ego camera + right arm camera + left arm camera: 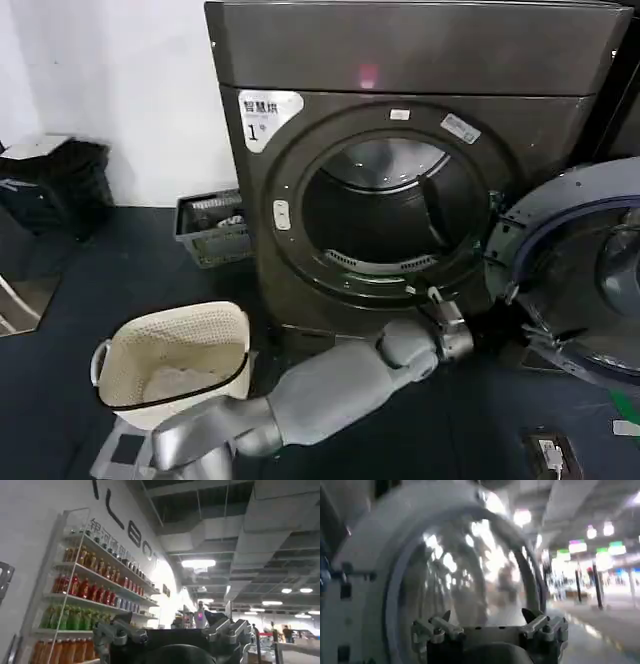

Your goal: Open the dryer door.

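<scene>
**Dryer door swung wide, left gripper empty beside it**

The dryer [420, 150] fills the middle of the head view, a dark grey-bronze machine with a white label marked "1" [265, 115] at 10 o'clock of its round opening and a small pink light [368, 75] at 12 o'clock. The drum mouth is uncovered. The dryer door [580, 280] hangs fully open at 3 o'clock of the opening, its grey-blue inner face turned towards the robot.

A cream laundry basket [175, 365] stands on the floor at 8 o'clock of the dryer; a grey crate [212, 228] sits at 9 o'clock.

The left arm reaches from low centre up to the open door's lower left edge, at about 4 o'clock of the opening. The left gripper [490, 622] has its fingers spread wide apart, holding nothing; the door's glass [455, 575] lies ahead of it.

The right gripper [172, 627] points up at shelves of bottles [85, 585], its fingers wide apart and empty.
</scene>
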{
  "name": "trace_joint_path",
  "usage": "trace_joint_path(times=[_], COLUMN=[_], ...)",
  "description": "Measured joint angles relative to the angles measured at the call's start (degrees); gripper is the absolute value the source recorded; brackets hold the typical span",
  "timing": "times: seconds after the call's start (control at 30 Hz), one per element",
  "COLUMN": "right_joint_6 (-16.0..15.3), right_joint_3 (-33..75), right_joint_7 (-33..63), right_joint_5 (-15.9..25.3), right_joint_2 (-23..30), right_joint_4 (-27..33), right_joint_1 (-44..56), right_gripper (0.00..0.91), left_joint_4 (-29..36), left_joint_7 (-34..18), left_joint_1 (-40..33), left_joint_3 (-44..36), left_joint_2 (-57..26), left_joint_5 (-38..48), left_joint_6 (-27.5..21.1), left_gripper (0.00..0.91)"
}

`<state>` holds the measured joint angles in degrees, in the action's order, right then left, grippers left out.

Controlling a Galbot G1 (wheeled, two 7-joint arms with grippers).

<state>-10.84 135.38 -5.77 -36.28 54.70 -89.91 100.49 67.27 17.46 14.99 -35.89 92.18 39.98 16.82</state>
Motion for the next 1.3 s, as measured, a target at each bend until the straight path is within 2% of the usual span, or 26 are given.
trace_joint_path(times=[0.13,0.3,0.73,0.9,1.07,1.3], right_joint_6=[1.3,1.5,1.4,2.2,2.5,3.1], right_joint_3=[0.5,1.8,1.7,1.1,1.2,1.3], right_joint_7=[2.2,2.6,1.9,2.1,2.1,1.9], right_joint_5=[0.4,0.6,1.2,3.5,4.9,5.7], right_joint_2=[-0.7,-1.5,-0.4,-0.5,-0.8,-0.4], right_joint_4=[-0.2,-1.0,-3.3,-3.7,-4.3,-4.4], right_joint_1=[0.0,0.4,0.0,-0.5,-0.8,-0.9], right_gripper=[0.907,0.907,0.907,0.907,0.907,0.907], left_joint_4=[2.9,7.1,16.6,20.9,23.6,24.8], left_joint_7=[-0.3,-0.3,0.1,0.4,3.9,10.6], left_joint_1=[0.3,0.5,1.4,1.3,-0.1,-0.9], left_joint_3=[0.1,1.1,2.8,3.4,4.4,5.6], left_joint_2=[0.0,-0.1,-18.2,-25.9,-35.1,-47.5], left_joint_5=[2.1,3.2,5.1,4.7,-0.3,-10.2], left_joint_6=[2.1,5.7,10.9,7.4,2.7,-0.9], left_gripper=[0.907,0.907,0.907,0.907,0.907,0.907])
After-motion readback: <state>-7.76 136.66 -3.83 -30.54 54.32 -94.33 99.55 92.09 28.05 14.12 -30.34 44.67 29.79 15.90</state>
